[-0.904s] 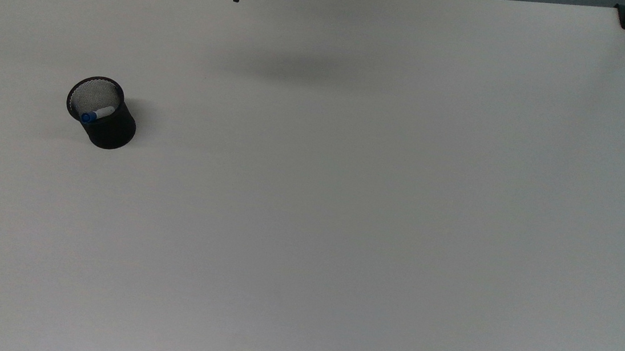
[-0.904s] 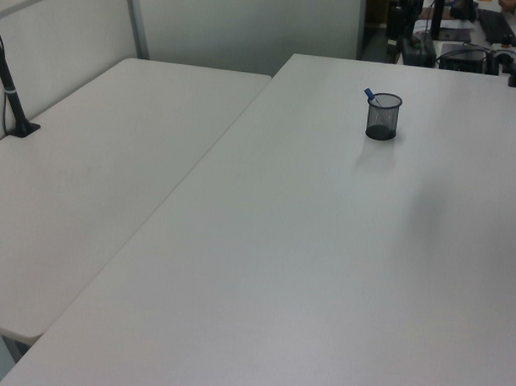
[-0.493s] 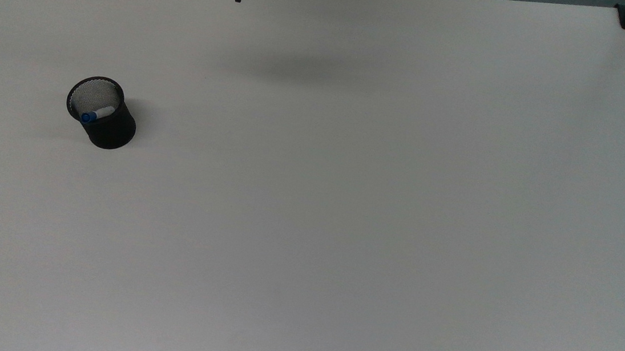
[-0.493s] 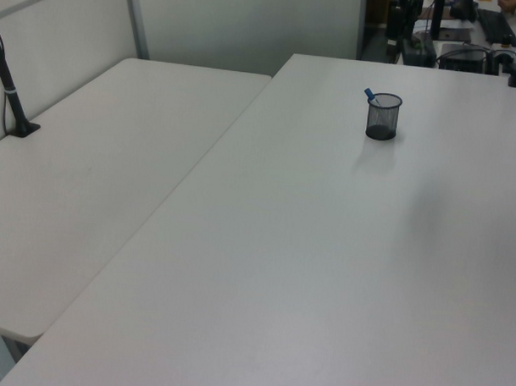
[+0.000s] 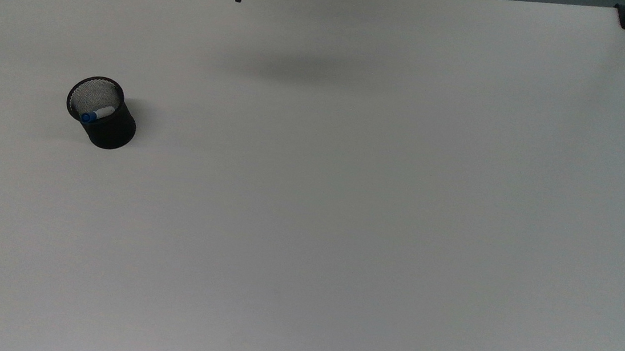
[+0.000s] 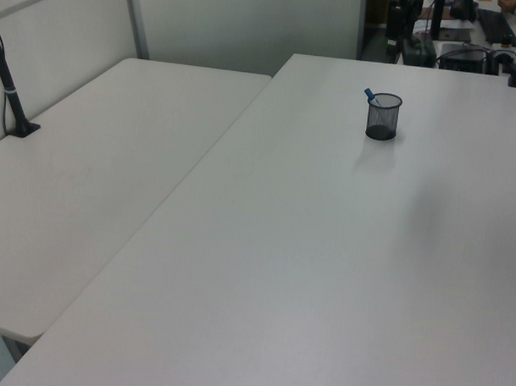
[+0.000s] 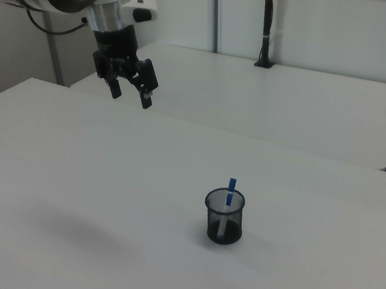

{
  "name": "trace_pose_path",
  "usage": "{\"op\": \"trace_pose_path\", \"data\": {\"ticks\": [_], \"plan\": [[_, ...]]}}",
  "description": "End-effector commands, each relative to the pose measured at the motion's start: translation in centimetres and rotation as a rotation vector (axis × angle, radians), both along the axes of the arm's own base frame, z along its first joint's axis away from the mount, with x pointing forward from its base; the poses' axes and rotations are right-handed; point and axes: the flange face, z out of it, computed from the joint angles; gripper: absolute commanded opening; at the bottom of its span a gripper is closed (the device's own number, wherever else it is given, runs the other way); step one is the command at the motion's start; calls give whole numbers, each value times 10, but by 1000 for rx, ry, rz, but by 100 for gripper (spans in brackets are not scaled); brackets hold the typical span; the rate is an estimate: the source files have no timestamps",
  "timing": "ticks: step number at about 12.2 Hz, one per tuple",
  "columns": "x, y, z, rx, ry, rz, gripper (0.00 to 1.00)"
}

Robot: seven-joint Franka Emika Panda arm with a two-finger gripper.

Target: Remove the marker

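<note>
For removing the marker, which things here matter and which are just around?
Part of the job:
- marker, standing in the cup, blue end up
- black mesh cup holding it
- gripper, open, high above the table and away from the cup

Just around:
- second table alongside
- black clamp pole on that table's edge

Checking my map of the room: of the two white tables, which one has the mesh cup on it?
The table below the gripper. The cup stands on it with the marker inside; the other table, beyond it in the right view, carries a black clamped post.
</note>
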Motion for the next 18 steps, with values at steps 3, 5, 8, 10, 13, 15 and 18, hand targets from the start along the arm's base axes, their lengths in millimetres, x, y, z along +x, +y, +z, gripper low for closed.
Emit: {"op": "trace_pose_path", "data": {"ticks": [3,5,8,10,13,15,18], "plan": [[-4,-23,5,10,25,46,100],[-4,-58,-1,-7,41,189,100],[1,-102,-11,-46,-22,196,100],[19,-128,-44,-59,-58,163,100],[49,-146,-114,-87,-144,145,100],[58,-158,-156,-94,-177,130,100],[63,-168,-180,-96,-197,98,100]]}}
